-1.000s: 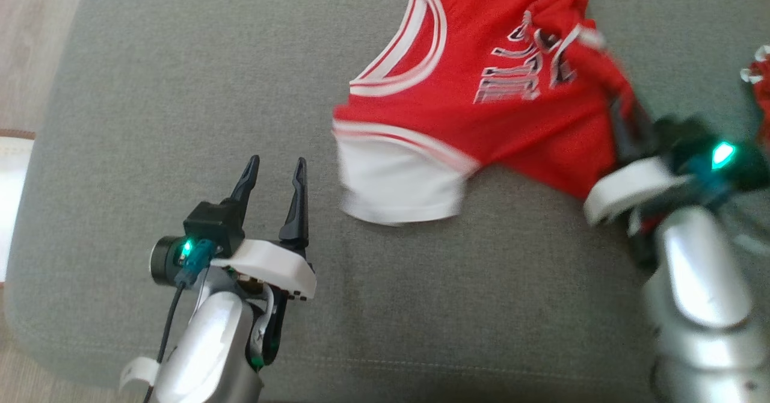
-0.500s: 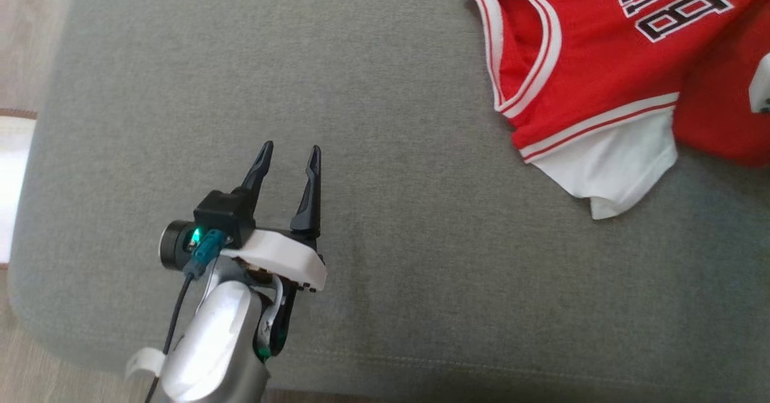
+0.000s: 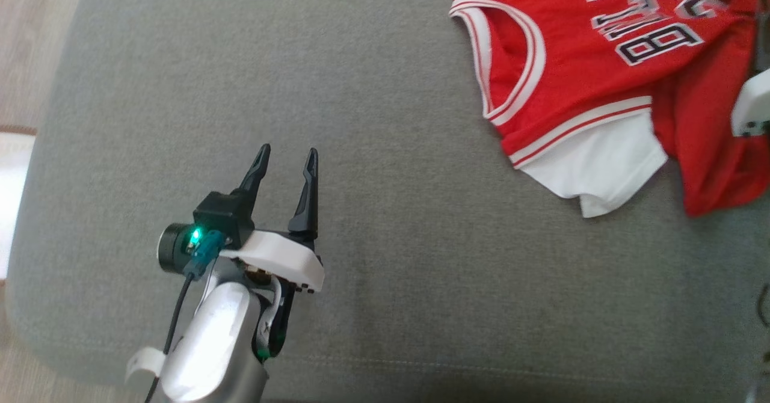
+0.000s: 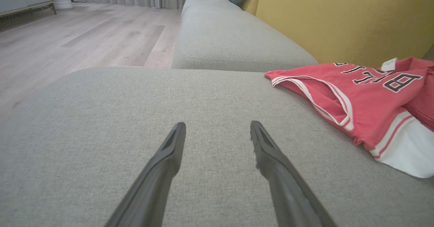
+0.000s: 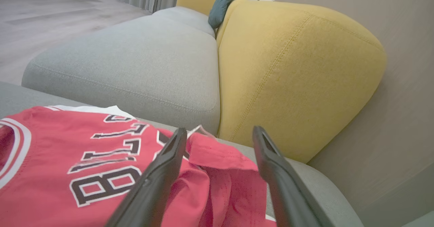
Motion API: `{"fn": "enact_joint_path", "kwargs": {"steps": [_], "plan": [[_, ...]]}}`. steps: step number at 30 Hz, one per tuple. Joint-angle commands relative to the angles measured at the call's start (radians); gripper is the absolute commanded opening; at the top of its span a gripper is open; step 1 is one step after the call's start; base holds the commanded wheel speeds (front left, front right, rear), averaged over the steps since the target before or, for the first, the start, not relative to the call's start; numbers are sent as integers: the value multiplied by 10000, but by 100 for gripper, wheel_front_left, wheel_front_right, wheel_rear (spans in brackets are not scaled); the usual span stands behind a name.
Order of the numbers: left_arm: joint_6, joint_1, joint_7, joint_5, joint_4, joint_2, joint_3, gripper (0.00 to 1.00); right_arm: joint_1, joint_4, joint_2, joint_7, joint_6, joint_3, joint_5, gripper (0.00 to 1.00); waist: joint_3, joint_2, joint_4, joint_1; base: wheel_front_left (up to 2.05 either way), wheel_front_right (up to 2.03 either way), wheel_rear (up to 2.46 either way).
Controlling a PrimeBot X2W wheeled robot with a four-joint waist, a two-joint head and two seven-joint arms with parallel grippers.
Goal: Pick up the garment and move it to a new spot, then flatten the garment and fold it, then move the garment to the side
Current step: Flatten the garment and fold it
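Now the red basketball jersey (image 3: 571,78) lies rumpled on the far right part of the grey sofa cushion (image 3: 391,270), near the yellow backrest (image 5: 288,67), with the right gripper (image 5: 219,129) spread wide over its bunched edge, gripping nothing, while the left gripper (image 3: 287,149) hovers wide-fingered, well apart from it.

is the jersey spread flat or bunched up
Partly spread, not flat: the jersey lies with its lettered front open on the grey cushion, but the part by the right gripper is rumpled into folds.

Parted gripper (image 4: 217,123) over cushion (image 4: 101,118), jersey (image 4: 373,98) perhaps rumpled
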Motion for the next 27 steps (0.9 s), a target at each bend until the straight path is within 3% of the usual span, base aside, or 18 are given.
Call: {"fn": "enact_joint_path", "kwargs": {"steps": [1, 8, 17, 22, 27], "plan": [[-4, -111, -124, 57, -288, 80, 322, 100, -109, -367, 125, -159, 37, 35, -88, 100, -173, 0, -183, 0, 0, 0, 0], [-27, 50, -124, 116, -317, 80, 338, 100, 542, -862, 872, -682, 37, 200, 140, 100, -524, 0, -691, 0, 0, 0, 0], [-14, 180, -124, -77, -565, 80, 56, 100, 2517, -3063, 1957, -1146, 37, 631, 1241, 100, -760, 0, -1566, 0, 0, 0, 0], [35, 162, -124, -154, -642, 80, -165, 100, 3862, -4281, 2191, -1106, 37, 776, 1730, 100, -652, 0, -1976, 0, 0, 0, 0], [-45, -82, -124, -153, -590, 80, -371, 100, 4237, -4927, 2220, -998, 37, 878, 2108, 100, -482, 0, -2321, 0, 0, 0, 0]]}}
